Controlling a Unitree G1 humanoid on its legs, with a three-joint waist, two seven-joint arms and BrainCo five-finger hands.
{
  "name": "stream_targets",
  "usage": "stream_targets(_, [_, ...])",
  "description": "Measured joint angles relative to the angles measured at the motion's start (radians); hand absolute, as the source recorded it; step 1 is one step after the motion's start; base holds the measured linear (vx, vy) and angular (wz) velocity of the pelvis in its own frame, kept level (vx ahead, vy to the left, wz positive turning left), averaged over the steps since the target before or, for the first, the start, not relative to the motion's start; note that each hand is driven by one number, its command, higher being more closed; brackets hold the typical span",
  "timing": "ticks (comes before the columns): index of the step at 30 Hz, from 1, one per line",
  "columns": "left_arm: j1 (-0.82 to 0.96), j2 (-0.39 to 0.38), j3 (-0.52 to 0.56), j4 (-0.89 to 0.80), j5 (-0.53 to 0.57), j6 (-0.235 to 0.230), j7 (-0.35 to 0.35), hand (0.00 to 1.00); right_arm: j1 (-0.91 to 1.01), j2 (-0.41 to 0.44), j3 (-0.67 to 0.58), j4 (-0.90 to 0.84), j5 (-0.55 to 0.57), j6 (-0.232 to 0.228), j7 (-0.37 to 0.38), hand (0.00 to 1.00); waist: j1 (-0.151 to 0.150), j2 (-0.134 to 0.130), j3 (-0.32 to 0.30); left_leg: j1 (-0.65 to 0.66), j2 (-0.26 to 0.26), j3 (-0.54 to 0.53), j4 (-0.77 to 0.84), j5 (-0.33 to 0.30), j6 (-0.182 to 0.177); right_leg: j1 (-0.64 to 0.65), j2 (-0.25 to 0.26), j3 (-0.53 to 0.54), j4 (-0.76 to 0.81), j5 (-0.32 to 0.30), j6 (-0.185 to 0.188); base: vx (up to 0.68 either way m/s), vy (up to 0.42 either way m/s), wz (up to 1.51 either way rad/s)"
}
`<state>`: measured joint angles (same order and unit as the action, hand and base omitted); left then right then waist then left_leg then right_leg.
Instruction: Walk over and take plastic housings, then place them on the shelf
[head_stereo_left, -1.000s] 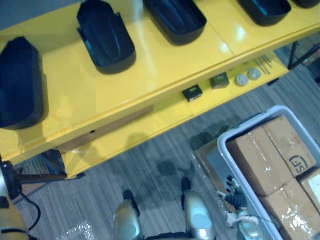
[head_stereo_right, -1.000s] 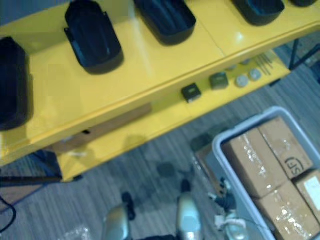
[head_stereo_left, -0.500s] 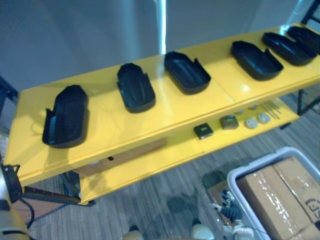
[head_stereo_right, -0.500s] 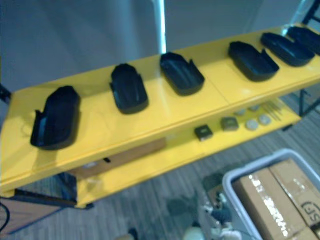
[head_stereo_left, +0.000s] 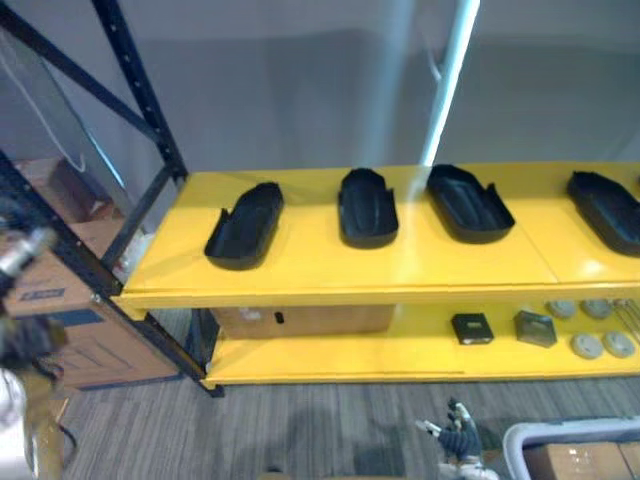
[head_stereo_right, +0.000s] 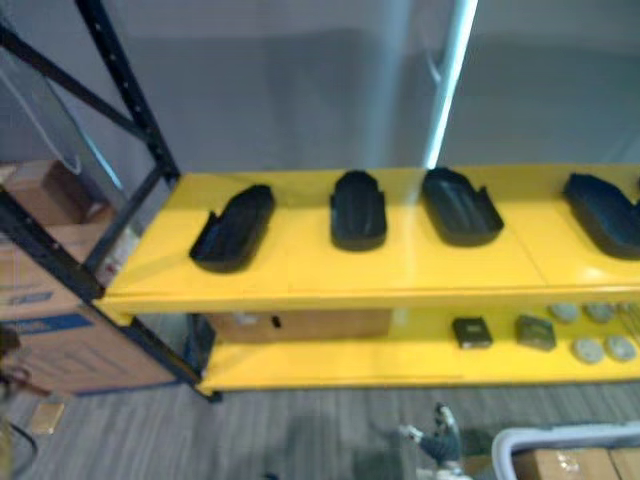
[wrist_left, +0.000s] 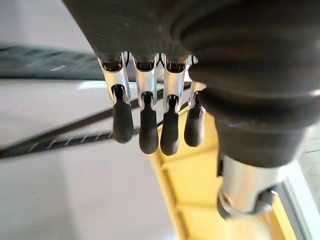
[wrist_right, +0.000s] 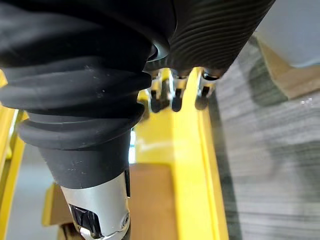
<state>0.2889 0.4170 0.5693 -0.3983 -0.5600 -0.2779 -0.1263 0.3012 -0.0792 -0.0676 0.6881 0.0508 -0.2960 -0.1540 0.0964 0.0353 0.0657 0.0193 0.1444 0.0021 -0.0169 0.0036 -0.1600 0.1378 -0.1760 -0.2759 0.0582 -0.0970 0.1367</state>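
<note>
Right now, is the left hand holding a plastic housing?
No, the left hand hangs with straight fingers and nothing in them.

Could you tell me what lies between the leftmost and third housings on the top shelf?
A second black housing lies between the leftmost housing and the third housing; both eye views show it.
</note>
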Motion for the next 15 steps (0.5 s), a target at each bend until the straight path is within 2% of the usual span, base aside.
stream_targets(1, [0.030, -0.035, -0.008, -0.015, -0.026, 0.017, -0.063, 1.00, 0.005, 0.002, -0.017, 0.000, -0.018, 0.007, 0.000, 0.00, -0.001, 0.003, 0.000, 0.005, -0.001, 0.000, -0.018, 0.012, -0.001, 0.000, 0.000, -0.001, 0.000, 0.002, 0.000, 0.00, 0.000, 0.00])
stream_targets(3, [0.063, -0.063, -0.038, -0.019, -0.030, 0.047, -0.142, 1.00, 0.010, 0.002, -0.040, 0.000, -0.028, 0.027, 0.001, 0.00, -0.001, 0.004, 0.000, 0.014, -0.001, 0.001, -0.036, 0.027, -0.003, 0.002, 0.000, -0.002, 0.000, 0.005, 0.004, -0.02, -0.002, 0.00])
stream_targets(5, [0.081, -0.090, -0.089, -0.016, -0.027, 0.090, -0.206, 1.00, 0.010, 0.000, -0.069, 0.000, -0.027, 0.038, 0.001, 0.00, -0.002, 0.002, 0.002, 0.015, 0.000, -0.003, -0.051, 0.039, -0.006, 0.000, 0.000, -0.011, -0.002, 0.013, 0.005, -0.01, -0.004, 0.06])
stream_targets(7, [0.089, -0.110, -0.137, -0.009, -0.017, 0.118, -0.241, 1.00, 0.008, -0.001, -0.089, 0.002, -0.027, 0.038, 0.001, 0.00, -0.004, 0.000, 0.003, 0.015, -0.002, -0.008, -0.062, 0.047, -0.005, -0.005, -0.001, -0.017, -0.003, 0.018, 0.012, 0.01, -0.004, 0.09])
stream_targets(11, [0.079, -0.121, -0.249, 0.056, 0.023, 0.154, -0.247, 1.00, -0.012, -0.018, -0.101, 0.052, -0.027, 0.037, 0.008, 0.00, -0.005, -0.003, 0.014, 0.014, -0.002, -0.009, -0.067, 0.048, -0.006, -0.001, 0.001, -0.016, -0.004, 0.022, 0.016, 0.01, -0.001, 0.01])
stream_targets(15, [0.049, -0.121, -0.310, 0.109, 0.050, 0.175, -0.228, 1.00, -0.034, -0.026, -0.105, 0.088, -0.027, 0.037, 0.022, 0.00, -0.012, -0.004, 0.035, 0.014, 0.001, -0.002, -0.068, 0.048, -0.006, -0.002, 0.002, -0.010, -0.005, 0.023, 0.017, 0.00, -0.003, -0.04])
